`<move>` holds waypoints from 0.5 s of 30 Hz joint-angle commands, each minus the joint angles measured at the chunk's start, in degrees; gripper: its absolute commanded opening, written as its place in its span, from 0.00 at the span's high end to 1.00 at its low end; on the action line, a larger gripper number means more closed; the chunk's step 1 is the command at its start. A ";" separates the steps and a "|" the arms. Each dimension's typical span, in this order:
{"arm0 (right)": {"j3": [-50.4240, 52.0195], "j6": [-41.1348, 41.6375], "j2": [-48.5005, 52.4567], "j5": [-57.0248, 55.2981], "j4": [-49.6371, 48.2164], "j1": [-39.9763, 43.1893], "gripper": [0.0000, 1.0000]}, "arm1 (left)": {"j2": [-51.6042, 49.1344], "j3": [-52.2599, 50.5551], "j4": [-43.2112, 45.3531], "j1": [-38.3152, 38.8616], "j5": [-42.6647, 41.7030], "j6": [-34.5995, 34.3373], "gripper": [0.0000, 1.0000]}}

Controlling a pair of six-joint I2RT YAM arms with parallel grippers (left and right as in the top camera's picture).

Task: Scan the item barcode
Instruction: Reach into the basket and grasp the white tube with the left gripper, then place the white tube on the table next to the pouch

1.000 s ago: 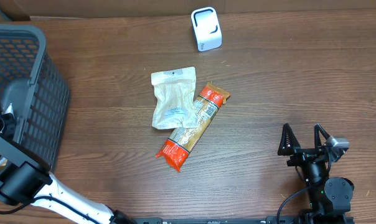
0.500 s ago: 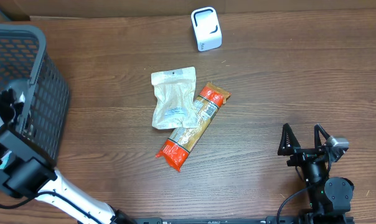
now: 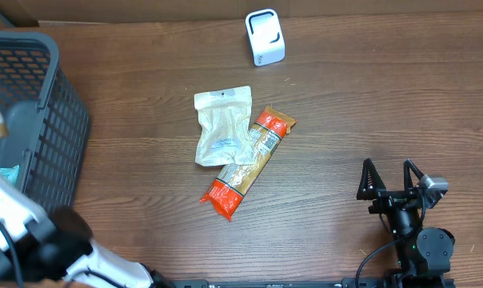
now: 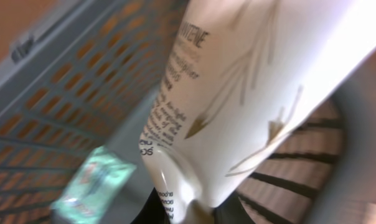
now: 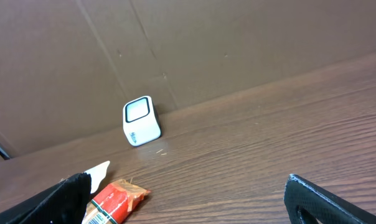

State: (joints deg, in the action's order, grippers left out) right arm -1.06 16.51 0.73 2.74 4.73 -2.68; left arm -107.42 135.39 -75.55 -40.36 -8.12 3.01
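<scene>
My left gripper (image 4: 188, 214) is shut on a white bottle (image 4: 250, 93) with grey print and thin gold lines, held over the dark mesh basket (image 3: 53, 96) at the table's left edge. That bottle fills the left wrist view and hides all but the tips of the jaws; no barcode shows on it. The white barcode scanner (image 3: 265, 37) stands at the back of the table and also appears in the right wrist view (image 5: 141, 121). My right gripper (image 3: 392, 180) rests open at the front right, nothing between its fingers.
A white pouch (image 3: 223, 128) and an orange-red packet (image 3: 248, 164) lie overlapping mid-table. A teal packet (image 4: 91, 183) lies in the basket (image 4: 63, 93). A brown cardboard wall (image 5: 175, 43) runs behind the scanner.
My left arm has swung and risen at the basket with the bottle gripped; its links blur and shift toward the front edge. The right arm and the table items are unmoved.
</scene>
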 commanded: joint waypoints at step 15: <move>0.59 0.13 -0.55 0.07 -0.15 -0.26 0.00 | 9.16 -22.64 -5.49 43.58 10.19 -16.04 0.95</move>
State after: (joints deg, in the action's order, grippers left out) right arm -1.06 16.49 0.73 2.72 4.78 -2.66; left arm -97.43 122.30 -85.52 -3.07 -7.33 -6.50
